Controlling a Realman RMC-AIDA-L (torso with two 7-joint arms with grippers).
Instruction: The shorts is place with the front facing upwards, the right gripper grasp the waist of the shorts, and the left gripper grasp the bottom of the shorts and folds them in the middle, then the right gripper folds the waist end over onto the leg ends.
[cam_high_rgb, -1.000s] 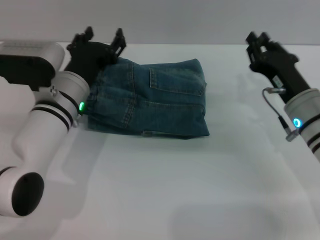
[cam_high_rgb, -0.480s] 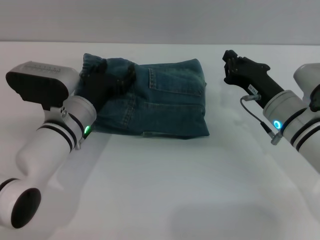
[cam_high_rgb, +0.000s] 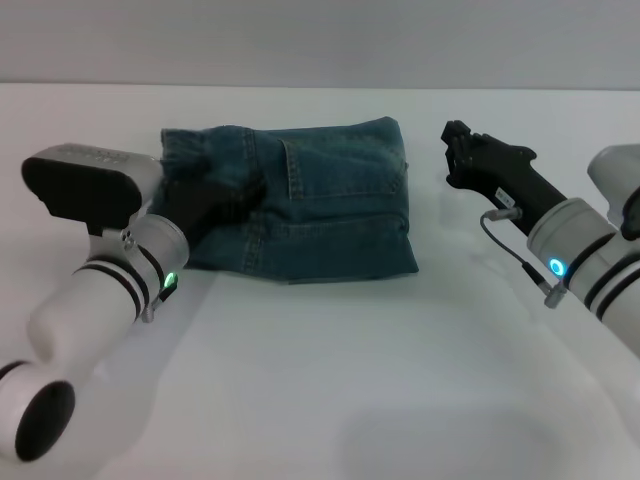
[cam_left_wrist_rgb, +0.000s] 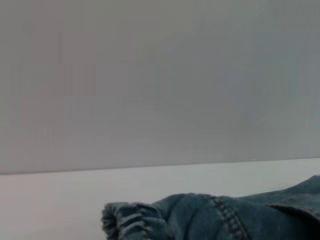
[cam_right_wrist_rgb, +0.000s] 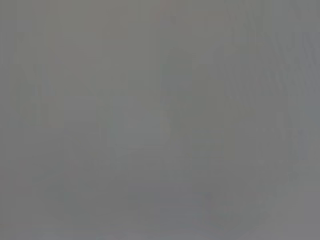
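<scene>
The blue denim shorts lie folded lengthwise on the white table in the head view. The waist of the shorts is the ruffled band at the far left end, also seen in the left wrist view as the ruffled band. The bottom of the shorts is the straight edge at the right end. My left gripper rests on the denim just nearer to me than the waist band. My right gripper hovers beside the far right corner of the shorts, a small gap away from the fabric.
A back pocket seam faces up on the top layer. The table's far edge meets a grey wall. The right wrist view shows only plain grey. A thin black cable hangs off the right arm.
My left gripper has drawn back from the far left corner onto the denim, and the ruffled waist band now shows beyond it. My right gripper has swung in toward the shorts' right end.
</scene>
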